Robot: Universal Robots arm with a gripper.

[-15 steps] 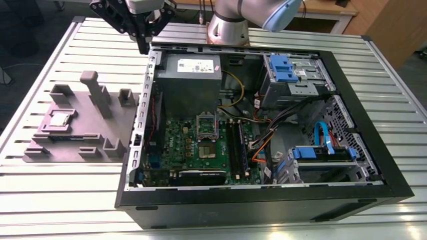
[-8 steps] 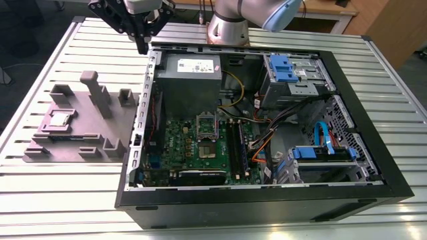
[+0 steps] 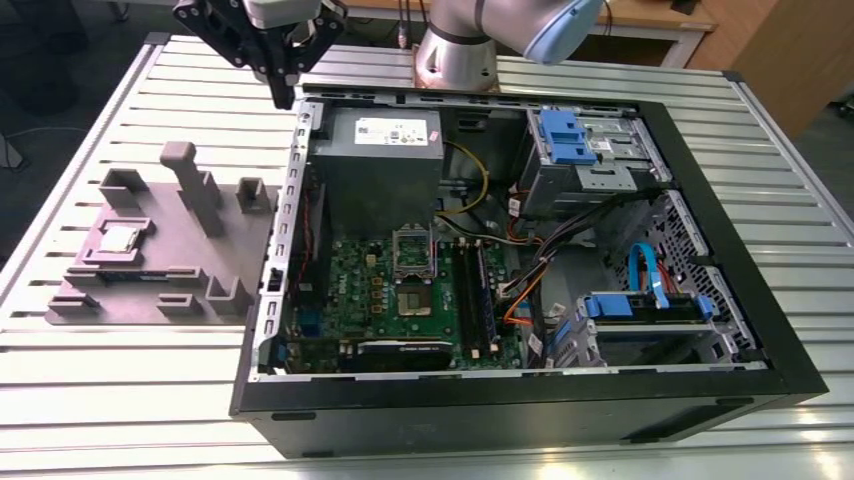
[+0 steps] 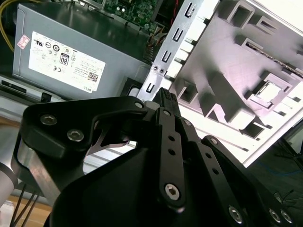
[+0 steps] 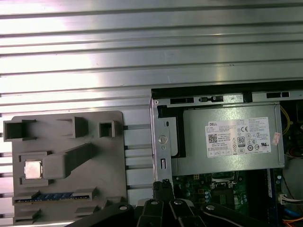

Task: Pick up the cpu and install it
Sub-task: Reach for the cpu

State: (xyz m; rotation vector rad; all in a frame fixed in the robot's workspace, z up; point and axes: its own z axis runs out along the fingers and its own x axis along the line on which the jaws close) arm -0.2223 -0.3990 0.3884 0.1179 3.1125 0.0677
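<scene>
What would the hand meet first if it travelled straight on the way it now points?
Most likely the computer case's metal side wall, next to the grey power supply; the hand sits right over that edge. Depth is unclear, so it might just slip past.

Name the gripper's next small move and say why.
Probably shift the gripper toward the exterior view's left, until it is over the grey fixture. It hangs above a corner of the computer case, holding nothing, while the cpu lies untouched in a recess of that fixture.
</scene>
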